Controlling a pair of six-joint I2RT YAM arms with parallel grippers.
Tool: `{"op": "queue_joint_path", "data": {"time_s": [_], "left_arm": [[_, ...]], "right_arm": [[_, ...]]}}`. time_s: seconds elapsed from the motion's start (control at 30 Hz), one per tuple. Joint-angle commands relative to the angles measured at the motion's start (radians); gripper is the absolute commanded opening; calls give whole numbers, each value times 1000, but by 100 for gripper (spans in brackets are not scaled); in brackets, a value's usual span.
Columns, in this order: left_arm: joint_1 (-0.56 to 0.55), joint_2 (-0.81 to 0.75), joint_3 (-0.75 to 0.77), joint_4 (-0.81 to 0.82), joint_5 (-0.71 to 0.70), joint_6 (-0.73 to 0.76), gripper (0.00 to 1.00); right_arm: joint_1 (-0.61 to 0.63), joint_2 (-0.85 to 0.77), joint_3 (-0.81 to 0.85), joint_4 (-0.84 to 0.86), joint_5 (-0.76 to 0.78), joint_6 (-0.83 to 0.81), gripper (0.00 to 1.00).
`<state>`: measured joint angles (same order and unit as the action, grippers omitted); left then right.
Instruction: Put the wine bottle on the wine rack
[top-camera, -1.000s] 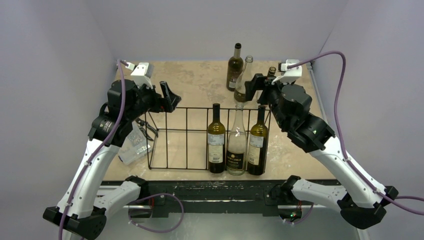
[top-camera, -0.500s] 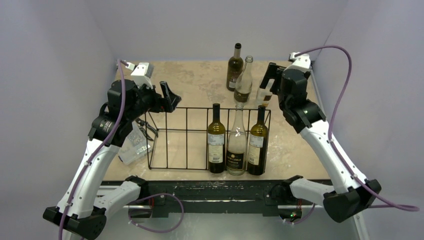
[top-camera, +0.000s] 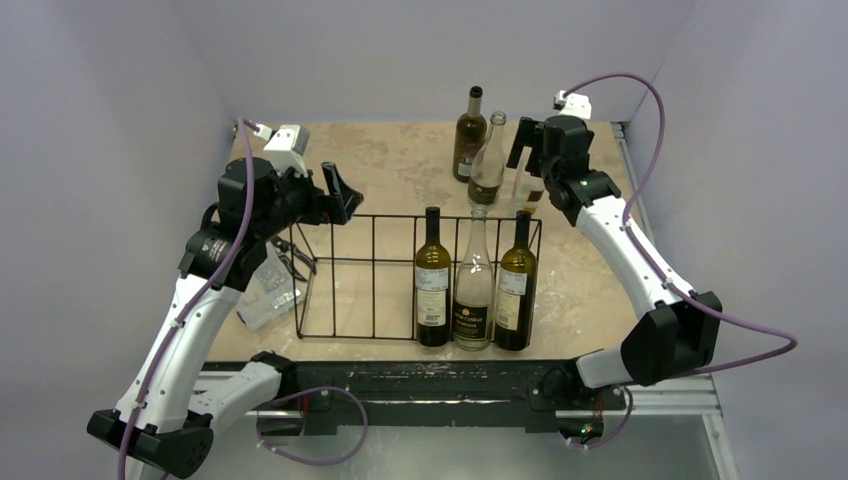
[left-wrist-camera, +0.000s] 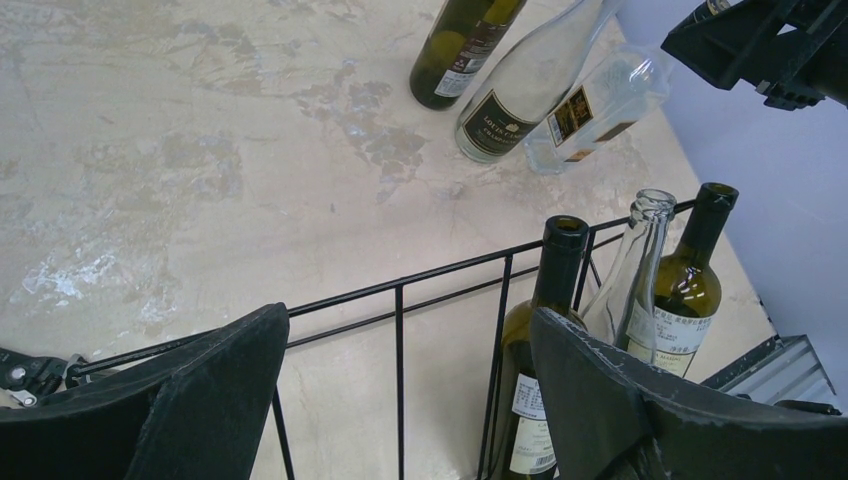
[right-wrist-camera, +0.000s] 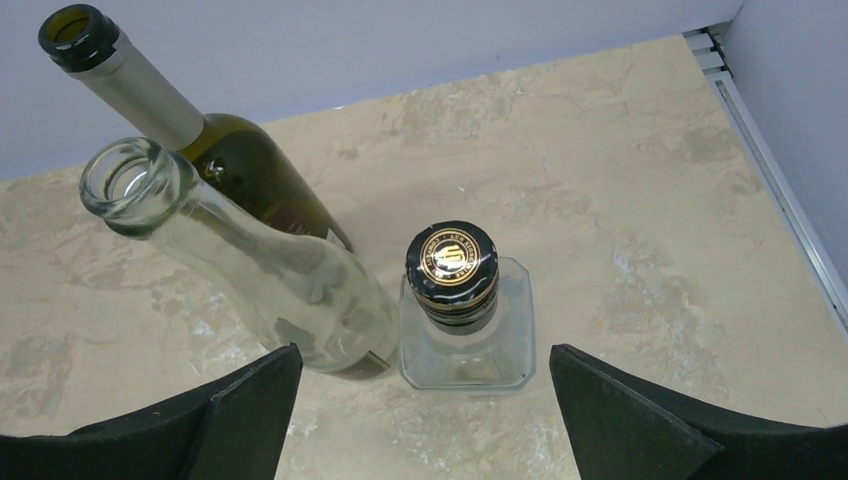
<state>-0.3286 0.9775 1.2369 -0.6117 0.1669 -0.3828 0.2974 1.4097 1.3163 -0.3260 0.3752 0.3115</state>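
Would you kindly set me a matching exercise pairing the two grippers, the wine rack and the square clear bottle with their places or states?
Things:
1. left gripper
2. right gripper
3. wine rack
4. square clear bottle

Places or states:
A. black and gold cap
B. open, above the rack's far rail
C. holds three upright bottles
D. open, beyond the rack's far right corner

Pairs: 1-B; 2-D; 3-C; 4-A

Three wine bottles (top-camera: 432, 280) in the single wine rack (top-camera: 373, 250), three more bottles (top-camera: 470, 135) on the table (top-camera: 400, 165), one clear box (top-camera: 265, 290).
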Motion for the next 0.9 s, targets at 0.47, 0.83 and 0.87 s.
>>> {"op": "queue_joint_path", "data": {"time_s": [0.47,0.83,0.87], "left_arm": [[-7,-12,26,20,-7,9,90],[-8,-16,24,23,-9,10,90],[-7,-18,23,22,-10,9,90]], "right_arm": [[-54,72,72,93,-59,-27,94],[-80,142,89,121,-94,-18,72],[-80,143,83,127,-95,-18,71]]}}
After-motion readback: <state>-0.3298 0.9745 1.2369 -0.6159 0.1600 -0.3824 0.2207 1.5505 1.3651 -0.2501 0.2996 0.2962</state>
